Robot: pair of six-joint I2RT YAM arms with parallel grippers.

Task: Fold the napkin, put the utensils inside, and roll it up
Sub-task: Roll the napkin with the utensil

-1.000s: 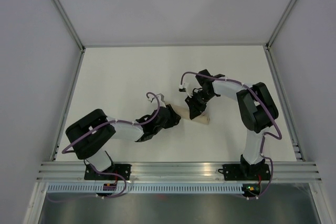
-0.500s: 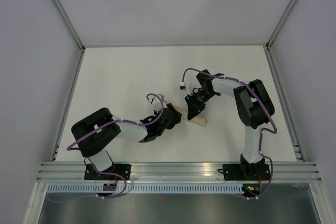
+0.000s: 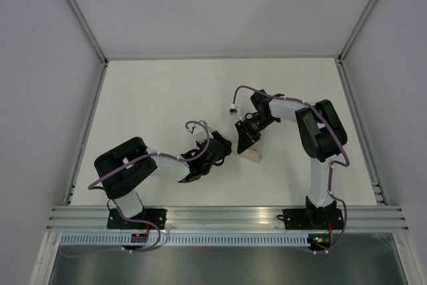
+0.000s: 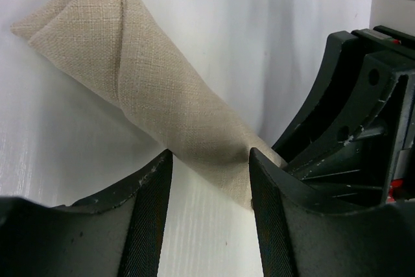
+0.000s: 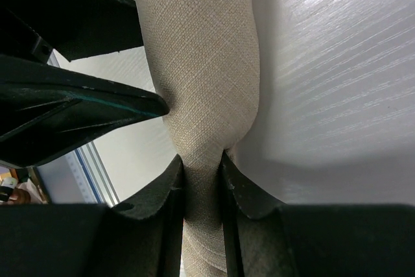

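While our right gripper (image 5: 203,167) pinches the rolled napkin (image 5: 201,63), which lies on the table (image 3: 153,98), our left gripper (image 4: 209,160) straddles it with jaws wide, seemingly loose. We should release one side at a time, lest it unroll.

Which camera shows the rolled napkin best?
The left wrist view: the napkin shows most of its rolled length and its folded end. The right wrist view shows only its middle, pinched by the right gripper. From above, just a sliver shows.
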